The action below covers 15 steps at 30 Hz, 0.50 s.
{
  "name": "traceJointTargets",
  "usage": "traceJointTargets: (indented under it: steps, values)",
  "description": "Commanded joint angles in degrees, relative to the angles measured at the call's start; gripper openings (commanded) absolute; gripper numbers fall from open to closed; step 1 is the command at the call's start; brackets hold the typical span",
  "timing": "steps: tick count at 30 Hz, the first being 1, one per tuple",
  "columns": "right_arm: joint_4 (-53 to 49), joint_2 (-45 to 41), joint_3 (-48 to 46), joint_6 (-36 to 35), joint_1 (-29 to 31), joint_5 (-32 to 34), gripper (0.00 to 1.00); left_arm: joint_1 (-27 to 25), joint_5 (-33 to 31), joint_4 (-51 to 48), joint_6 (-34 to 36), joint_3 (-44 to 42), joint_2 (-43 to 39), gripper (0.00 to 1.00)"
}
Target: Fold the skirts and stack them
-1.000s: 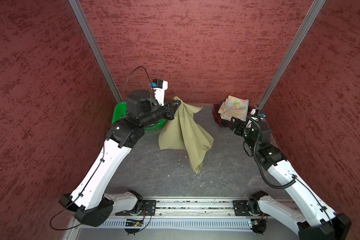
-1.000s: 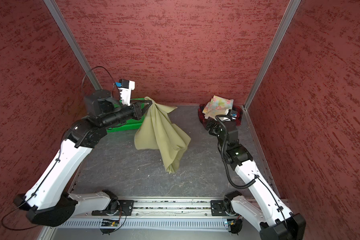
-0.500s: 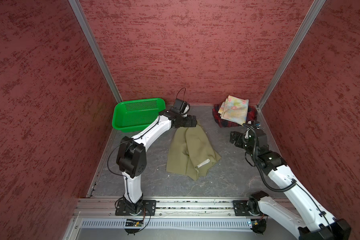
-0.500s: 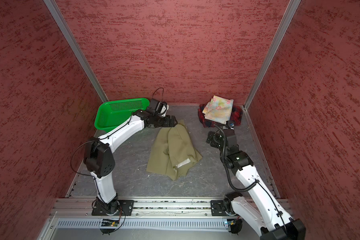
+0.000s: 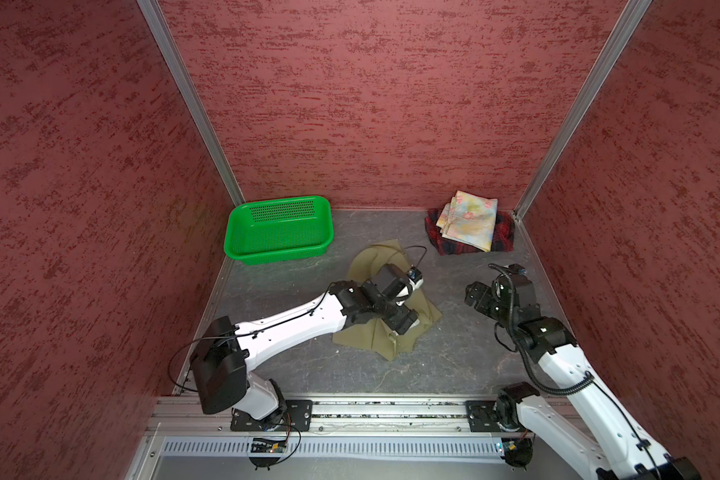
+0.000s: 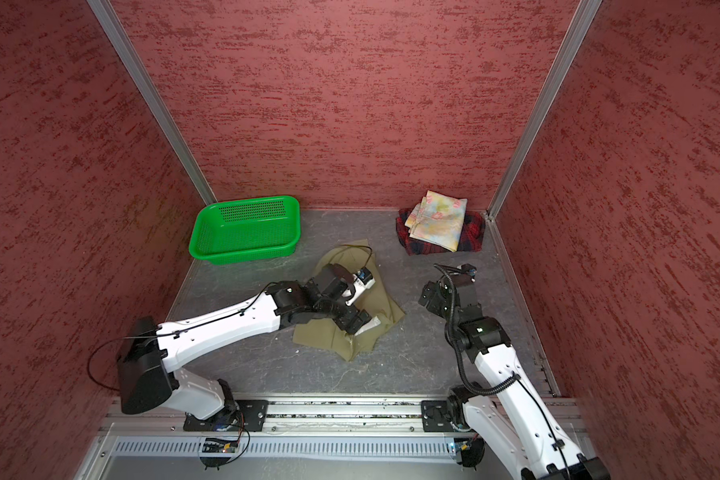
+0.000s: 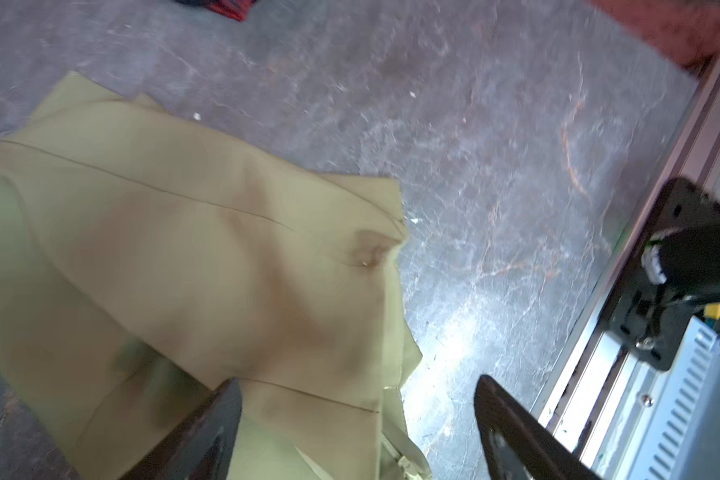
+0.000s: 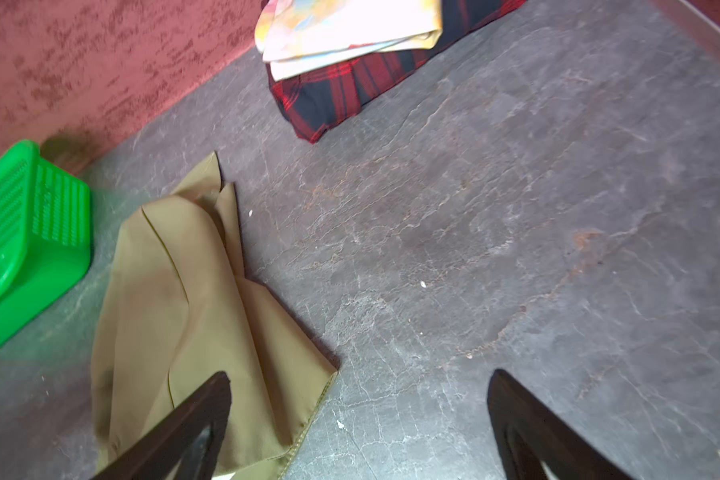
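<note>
Grey bench (image 5: 292,365): khaki skirt (image 5: 366,266) lay rumpled at centre; left pincer (image 7: 356,386) released over it, right pincer (image 8: 358,374) released at 3 o'clock. Best move was pinching two corners, spreading flat before folding.

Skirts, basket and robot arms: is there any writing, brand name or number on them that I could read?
No readable text anywhere.
The white tag on the olive skirt: too small to read.
The basket, floral skirt and plaid skirt: no writing shows.
</note>
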Motion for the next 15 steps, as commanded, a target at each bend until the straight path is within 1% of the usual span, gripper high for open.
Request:
traceJointTargets:
  steps: [1,4,7,8,9,10,11,14,15]
  values:
    - [-3.1,-2.9,-1.3,2.5,-1.8,-1.8,0.97,-2.6,-7.7,0.7,4.4,3.3,5.3,0.87]
    - [-4.4,-4.8,-2.2,2.8,-2.5,-2.1,0.97,-3.9,-10.5,-0.1,6.0,7.2,10.9,0.84]
    - [-5.3,-6.7,-2.1,3.5,-2.5,-1.9,0.97,-4.5,-14.5,-1.3,7.3,10.4,16.7,0.71]
    - [-5.5,-7.3,-1.8,3.7,-2.5,-1.3,0.97,-4.5,-16.5,-1.4,7.9,11.1,18.5,0.65]
    - [-5.6,-7.5,-1.6,3.5,-2.5,-0.8,0.97,-4.5,-17.6,-0.8,8.6,11.4,19.6,0.61]
    - [-5.6,-7.6,-1.3,3.2,-2.5,-0.5,0.97,-4.5,-19.2,0.4,9.2,11.7,20.7,0.52]
    - [-5.5,-7.6,-1.1,3.0,-2.5,-0.3,0.97,-4.2,-20.6,1.6,9.7,12.1,21.5,0.37]
    - [-4.5,-7.0,-1.1,2.2,-2.5,-0.6,0.97,-2.9,-21.9,3.7,10.3,15.0,22.0,0.00]
    - [-4.0,-6.8,-1.3,1.9,-2.5,-0.9,0.97,-2.6,-22.3,4.4,10.5,16.0,21.7,0.00]
